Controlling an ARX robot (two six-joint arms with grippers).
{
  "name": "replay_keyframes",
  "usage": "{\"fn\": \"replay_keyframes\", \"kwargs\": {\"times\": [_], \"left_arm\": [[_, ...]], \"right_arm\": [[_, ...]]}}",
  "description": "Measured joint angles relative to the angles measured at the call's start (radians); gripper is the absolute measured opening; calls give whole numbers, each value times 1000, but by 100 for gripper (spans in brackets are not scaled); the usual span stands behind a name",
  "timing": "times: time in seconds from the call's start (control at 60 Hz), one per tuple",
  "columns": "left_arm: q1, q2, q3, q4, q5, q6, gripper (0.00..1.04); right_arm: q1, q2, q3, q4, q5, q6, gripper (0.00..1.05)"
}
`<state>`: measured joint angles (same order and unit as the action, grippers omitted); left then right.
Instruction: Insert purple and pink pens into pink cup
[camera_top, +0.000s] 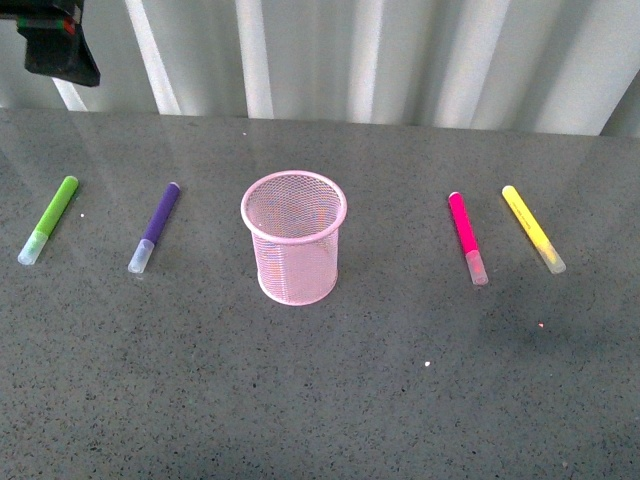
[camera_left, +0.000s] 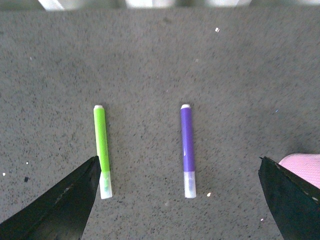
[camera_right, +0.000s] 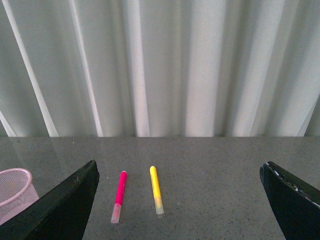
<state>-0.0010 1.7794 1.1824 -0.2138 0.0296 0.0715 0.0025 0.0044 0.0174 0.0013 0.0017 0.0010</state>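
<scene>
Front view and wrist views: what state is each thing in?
Cup: upright, empty.
Purple pen: lying flat, capped.
Pink pen: lying flat, capped.
Green marker: lying flat, capped.
Yellow marker: lying flat, capped.
Left gripper: open, empty.
Right gripper: open, empty.

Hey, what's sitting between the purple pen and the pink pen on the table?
The pink cup stands upright between the purple pen and the pink pen, touching neither. The front view shows this. Nothing else lies along that stretch.
</scene>
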Motion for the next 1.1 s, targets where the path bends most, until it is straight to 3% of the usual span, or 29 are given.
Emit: {"fn": "replay_keyframes", "kwargs": {"times": [0.516, 1.099], "left_arm": [[-48, 280, 95, 45, 23, 9, 98], [-61, 509, 279, 45, -31, 33, 98]], "right_arm": [[0, 0, 0, 0, 0, 0, 98], [0, 0, 0, 0, 0, 0, 98]]}}
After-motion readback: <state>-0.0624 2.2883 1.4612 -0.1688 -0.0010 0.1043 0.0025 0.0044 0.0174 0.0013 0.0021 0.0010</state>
